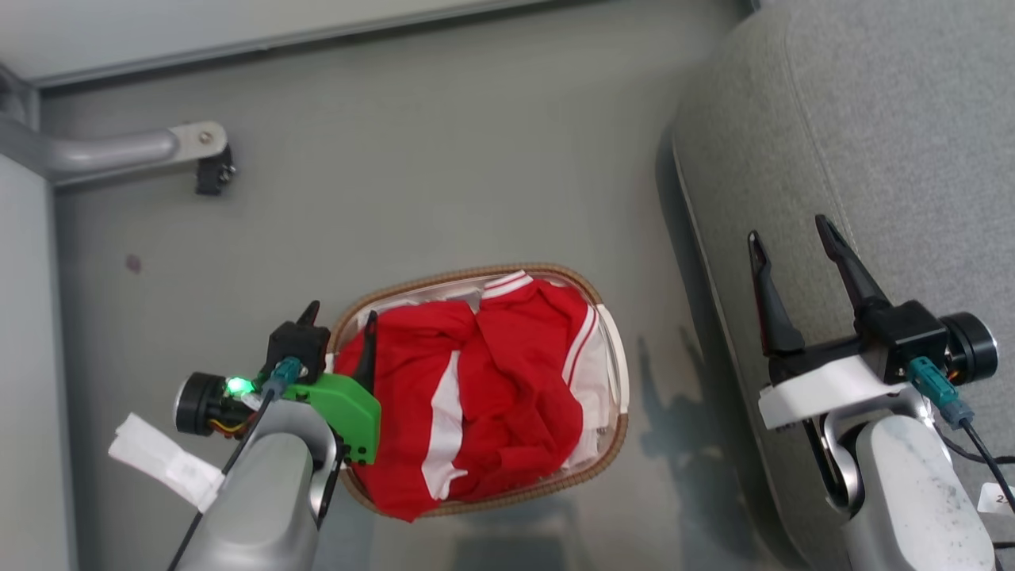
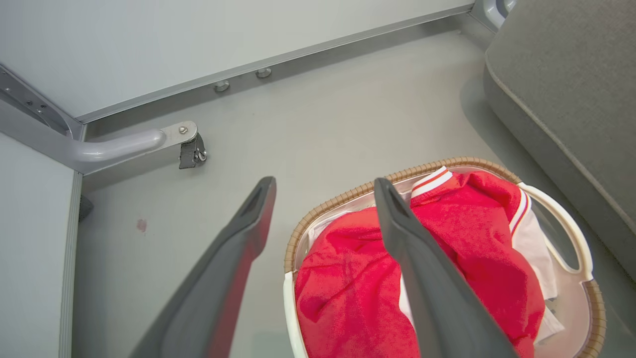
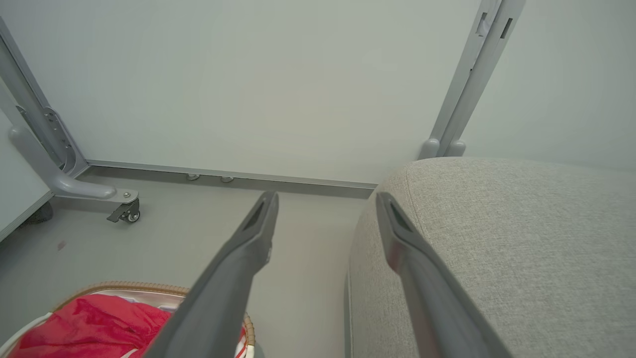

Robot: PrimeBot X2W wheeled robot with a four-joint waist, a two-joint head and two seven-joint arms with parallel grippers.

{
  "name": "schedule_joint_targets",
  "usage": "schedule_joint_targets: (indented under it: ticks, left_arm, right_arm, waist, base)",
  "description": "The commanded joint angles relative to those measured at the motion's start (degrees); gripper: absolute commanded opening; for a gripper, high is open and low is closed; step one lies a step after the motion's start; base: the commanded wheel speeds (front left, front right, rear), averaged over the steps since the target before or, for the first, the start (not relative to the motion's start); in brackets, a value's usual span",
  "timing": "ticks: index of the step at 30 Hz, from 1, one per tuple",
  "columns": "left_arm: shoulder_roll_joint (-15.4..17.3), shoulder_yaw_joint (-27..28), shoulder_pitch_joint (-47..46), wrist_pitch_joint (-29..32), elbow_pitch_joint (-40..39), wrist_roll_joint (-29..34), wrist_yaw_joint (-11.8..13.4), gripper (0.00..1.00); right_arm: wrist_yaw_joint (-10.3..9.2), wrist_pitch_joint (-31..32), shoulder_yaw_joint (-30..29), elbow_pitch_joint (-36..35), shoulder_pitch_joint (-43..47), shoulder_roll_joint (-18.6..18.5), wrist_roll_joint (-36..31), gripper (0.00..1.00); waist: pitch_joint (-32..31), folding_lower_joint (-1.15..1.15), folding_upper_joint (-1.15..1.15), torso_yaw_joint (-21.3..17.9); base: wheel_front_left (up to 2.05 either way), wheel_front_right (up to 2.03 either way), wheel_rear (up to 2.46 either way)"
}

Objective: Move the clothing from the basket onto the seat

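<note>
Both arms are up and both sets of fingers stand wide apart, empty. The left gripper (image 1: 341, 311) hangs at the left end of the basket (image 1: 476, 271). One finger is out over the bare floor (image 1: 436, 159) and the other is above the red cloth just inside the rim. It isn't pinching anything.

The basket sits on the floor, and its oval seems to run from the left gripper across towards the seat (image 1: 872, 119). A white handle loop is at the couch end. A brown woven rim goes all round, with white liner showing along the far and right sides.

Inside is the clothing (image 1: 507, 373), all of it in the basket. It is a crumpled red heap that fills the tub. A red-and-white striped cuff points at the far rim, a long white panel runs front to back through the middle, and a red fold spills over the near rim.

The right gripper (image 1: 787, 228) is well apart from the basket, over the rounded front edge of the grey couch with its fingers pointing away from the robot. In the right wrist view one finger is over the floor and the other over the upholstery.

Beyond the basket, a grey frame leg (image 1: 111, 151) ends in a small caster (image 1: 214, 170).
</note>
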Motion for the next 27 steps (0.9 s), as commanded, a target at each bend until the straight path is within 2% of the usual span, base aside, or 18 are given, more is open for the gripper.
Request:
schedule_joint_targets:
  ticks: [1,5,13,27]
  left_arm:
    - [0.6,-0.3,-2.4,0.0,2.1,0.7,-0.3,1.0]
    - [1.3,-1.2,-7.3,0.0,7.5,1.8,-0.5,1.0]
    - [3.3,-2.0,-12.6,0.0,13.4,2.5,-0.4,1.0]
    - [5.9,-3.1,-17.0,1.6,21.7,2.3,-0.1,1.0]
  right_arm:
    - [0.0,-0.3,0.2,-0.5,-1.3,-0.2,0.7,1.0]
    - [0.0,-0.3,1.4,-1.2,-3.3,-0.2,1.9,1.0]
    - [0.0,-0.3,3.0,-2.1,-6.1,-0.2,4.5,1.0]
    - [0.0,-0.3,5.6,-1.8,-6.2,-0.2,7.5,1.0]
  waist:
    - [7.0,-0.01,0.0,-4.1]
    - [10.7,-0.01,0.0,-5.6]
    - [16.4,-0.01,0.0,-8.0]
    - [18.4,-0.01,0.0,-10.7]
  base:
    - [0.0,0.0,0.0]
    - [0.0,0.0,0.0]
    - [0.0,0.0,0.0]
    - [0.0,0.0,0.0]
